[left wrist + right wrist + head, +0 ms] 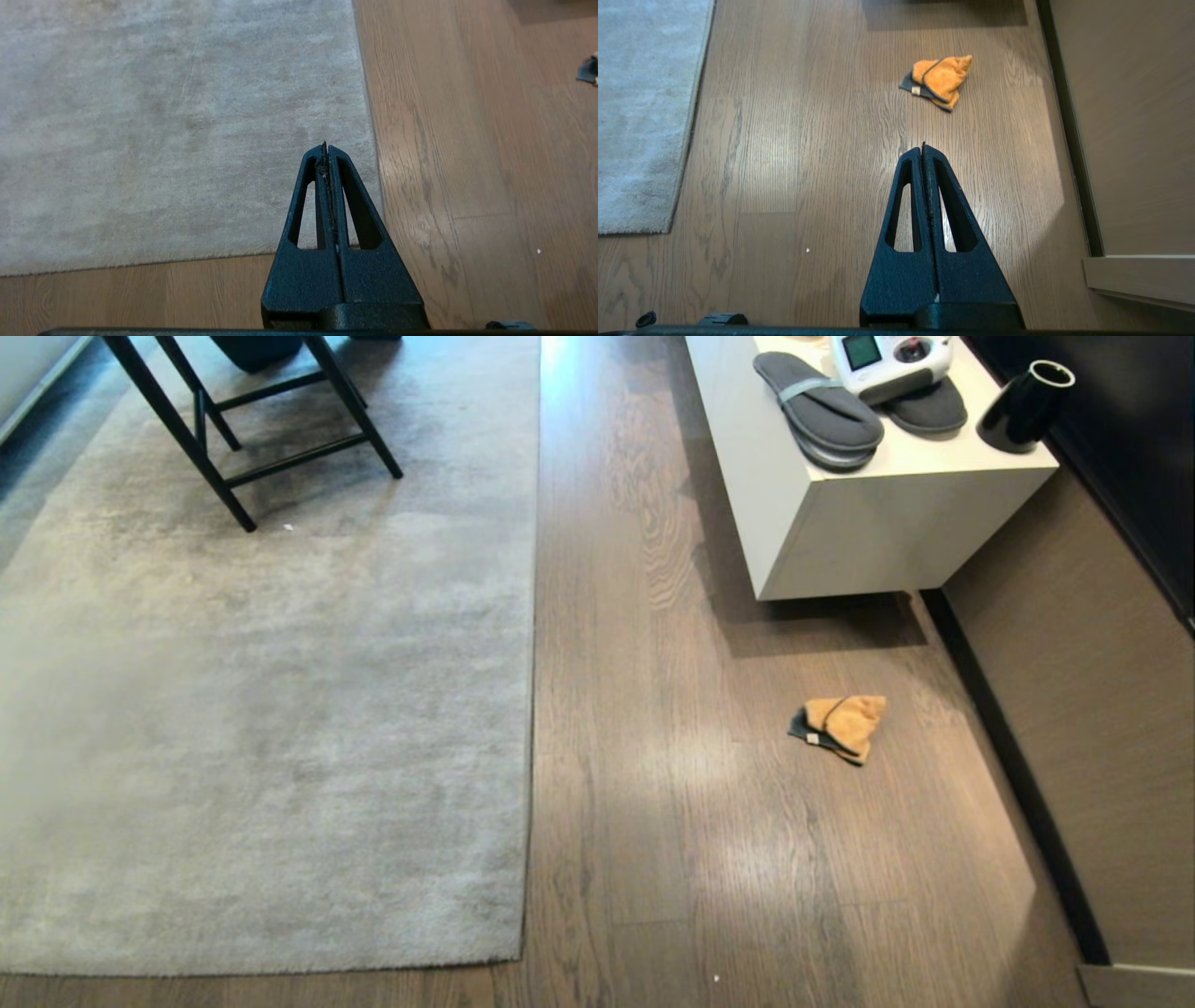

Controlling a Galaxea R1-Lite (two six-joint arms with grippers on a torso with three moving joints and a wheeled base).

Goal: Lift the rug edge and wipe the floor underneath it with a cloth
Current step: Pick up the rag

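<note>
Rug edge (534, 644) lies flat on floor (653, 821). Cloth (840, 726) crumpled on bare planks, well apart from rug, near white cabinet (840, 532). Left gripper (325, 148) above rug corner, right gripper (923, 149) short of cloth; both fully closed, empty.

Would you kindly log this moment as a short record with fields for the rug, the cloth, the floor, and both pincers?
rug: large light grey short-pile rug, flat, its corner not lifted
cloth: small orange-yellow fluffy cloth with a dark part, crumpled on the floor, apart from the rug
floor: brown wood-grain plank floor
left pincer: shut, empty, over the rug's corner
right pincer: shut, empty, short of the cloth
nearby: white cabinet carrying grey slippers
</note>
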